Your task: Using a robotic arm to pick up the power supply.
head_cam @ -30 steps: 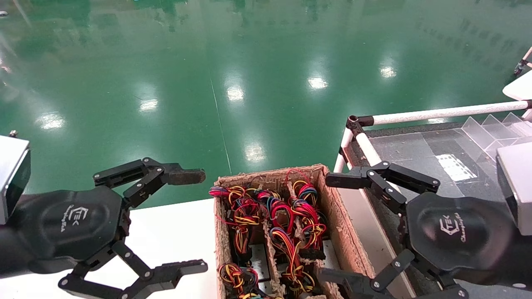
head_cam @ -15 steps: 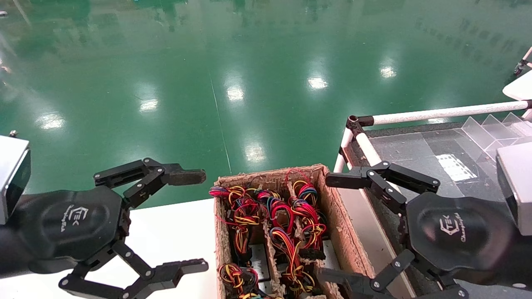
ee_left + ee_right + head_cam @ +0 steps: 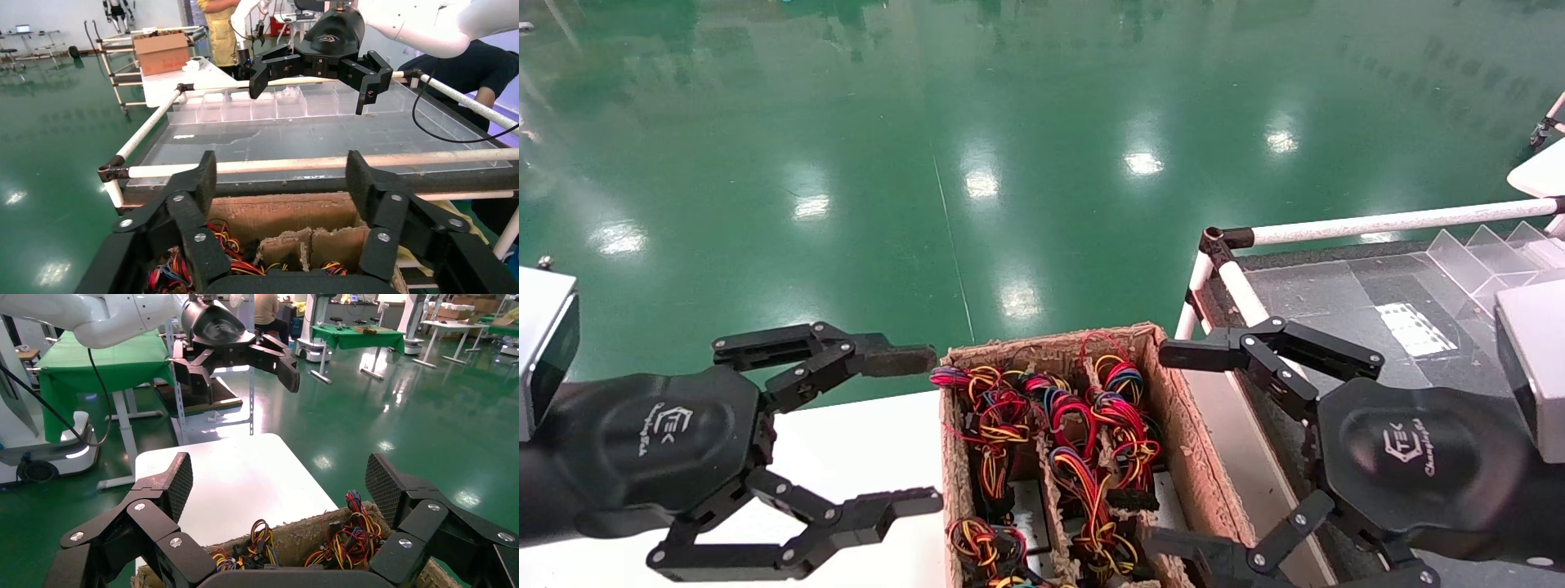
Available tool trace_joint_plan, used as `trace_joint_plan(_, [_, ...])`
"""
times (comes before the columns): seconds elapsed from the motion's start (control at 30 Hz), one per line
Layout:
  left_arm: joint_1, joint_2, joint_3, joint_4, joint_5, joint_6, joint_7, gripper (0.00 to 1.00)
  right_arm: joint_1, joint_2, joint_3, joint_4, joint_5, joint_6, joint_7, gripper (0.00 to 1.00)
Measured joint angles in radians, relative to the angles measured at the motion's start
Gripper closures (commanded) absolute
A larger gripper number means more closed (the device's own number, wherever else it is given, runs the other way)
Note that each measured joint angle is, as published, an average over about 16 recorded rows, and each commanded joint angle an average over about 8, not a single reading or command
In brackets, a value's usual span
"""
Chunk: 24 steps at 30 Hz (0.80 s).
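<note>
An open cardboard box (image 3: 1173, 408) with cardboard dividers stands between my two grippers. Its compartments hold power supply units, mostly buried under red, yellow and orange wire bundles (image 3: 1083, 425). Only strips of silver metal show in more than one compartment. My left gripper (image 3: 928, 431) hangs open just left of the box's wall with nothing between its fingers; its own view shows it (image 3: 281, 177) facing the box. On the right side of the box my right gripper (image 3: 1169, 449) is open and empty too, and it shows in its own view (image 3: 281, 481).
The box sits on a white table (image 3: 862, 449) whose far edge drops to the green floor. Close on the right is a rack of white tubes (image 3: 1377, 220) with a dark deck and clear acrylic dividers (image 3: 1483, 253).
My left gripper's fingers have drawn a little closer together, still open. The right arm has not moved.
</note>
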Motion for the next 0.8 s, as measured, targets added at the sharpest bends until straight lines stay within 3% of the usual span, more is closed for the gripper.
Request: trace_joint_plan(0.8, [0.000, 0.000, 0.000, 0.000, 0.000, 0.000, 0.000, 1.00, 0.000, 0.000, 0.000, 0.000, 0.000, 0.000, 0.000, 0.00])
